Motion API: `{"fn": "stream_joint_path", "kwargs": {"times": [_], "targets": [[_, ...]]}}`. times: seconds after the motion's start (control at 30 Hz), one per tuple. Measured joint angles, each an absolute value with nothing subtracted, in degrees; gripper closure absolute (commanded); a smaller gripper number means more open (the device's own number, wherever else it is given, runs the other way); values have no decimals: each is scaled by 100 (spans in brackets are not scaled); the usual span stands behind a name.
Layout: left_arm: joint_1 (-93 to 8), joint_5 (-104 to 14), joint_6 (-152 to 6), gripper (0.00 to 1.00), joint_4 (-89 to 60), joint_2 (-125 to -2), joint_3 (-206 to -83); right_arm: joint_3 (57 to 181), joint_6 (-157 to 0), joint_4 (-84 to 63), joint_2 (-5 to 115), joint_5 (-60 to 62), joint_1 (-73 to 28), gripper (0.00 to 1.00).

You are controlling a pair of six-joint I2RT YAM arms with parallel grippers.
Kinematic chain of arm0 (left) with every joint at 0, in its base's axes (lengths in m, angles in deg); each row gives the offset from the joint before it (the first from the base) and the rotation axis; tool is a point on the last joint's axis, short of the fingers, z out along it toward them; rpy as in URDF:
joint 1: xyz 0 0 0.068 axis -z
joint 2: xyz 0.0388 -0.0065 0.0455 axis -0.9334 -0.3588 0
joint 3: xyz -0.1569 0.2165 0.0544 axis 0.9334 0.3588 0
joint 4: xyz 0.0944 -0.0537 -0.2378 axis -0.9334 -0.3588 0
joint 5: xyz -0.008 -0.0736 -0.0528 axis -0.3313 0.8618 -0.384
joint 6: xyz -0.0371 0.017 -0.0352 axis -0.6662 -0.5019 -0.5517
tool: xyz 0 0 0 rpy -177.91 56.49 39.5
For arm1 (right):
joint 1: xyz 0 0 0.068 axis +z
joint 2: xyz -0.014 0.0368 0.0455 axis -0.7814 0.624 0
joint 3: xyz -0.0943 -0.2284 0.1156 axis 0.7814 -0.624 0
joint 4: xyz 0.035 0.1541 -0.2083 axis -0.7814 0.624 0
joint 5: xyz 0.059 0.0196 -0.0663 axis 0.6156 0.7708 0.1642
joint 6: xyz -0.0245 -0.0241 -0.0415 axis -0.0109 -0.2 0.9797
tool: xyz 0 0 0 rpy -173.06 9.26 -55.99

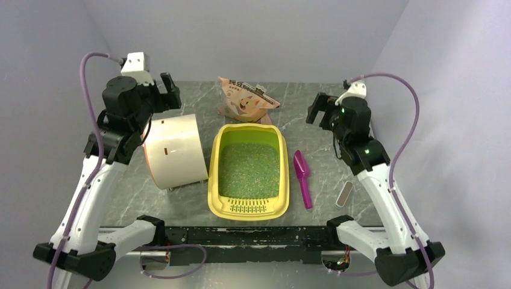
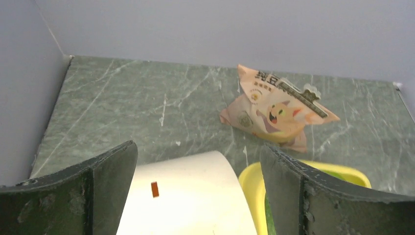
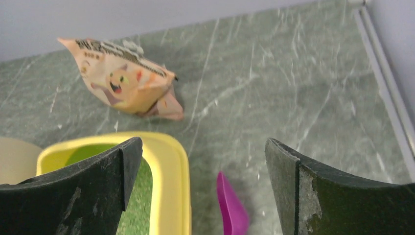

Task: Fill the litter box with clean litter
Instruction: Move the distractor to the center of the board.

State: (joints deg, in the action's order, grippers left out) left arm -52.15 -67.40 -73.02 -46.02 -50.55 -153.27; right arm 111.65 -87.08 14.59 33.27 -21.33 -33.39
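— Both hang empty, jaws apart: left gripper [image 1: 170, 90], right gripper [image 1: 317, 108]. And the target?
— The yellow rounded plastic litter box [image 1: 214, 177] already holds fine green speckled litter [image 1: 249, 170], seemingly enough. Any top-up: pour low over its middle.
— Obstacles?
— A white cylinder [image 1: 176, 150] just left of it, magenta plastic scoop [image 1: 302, 177] right, pink-beige printed bag [image 1: 246, 99] behind.

one litter box [image 1: 248, 209], scoop [image 1: 302, 178], bag [image 1: 246, 101], cylinder [image 1: 176, 150]

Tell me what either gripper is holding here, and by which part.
Nothing is held: the left gripper and the right gripper both stand open and empty.
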Motion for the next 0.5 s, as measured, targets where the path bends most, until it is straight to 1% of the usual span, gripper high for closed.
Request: {"fn": "stream_joint_path", "kwargs": {"times": [0.13,0.3,0.5], "targets": [[-5309,-6244,-7302,1,-4956,-4637,-15097,10424,-9047,1638,2713,-1823,-3522,0],[-5401,-5470,-7306,1,-5408,-4227,-14846,9543,-9425,1730,1993,-1106,-3697,0],[-5478,-4329,-7273,1,-6103,-3971,-14671,9076,-9646,1752,1764,-20,-3815,0]]}}
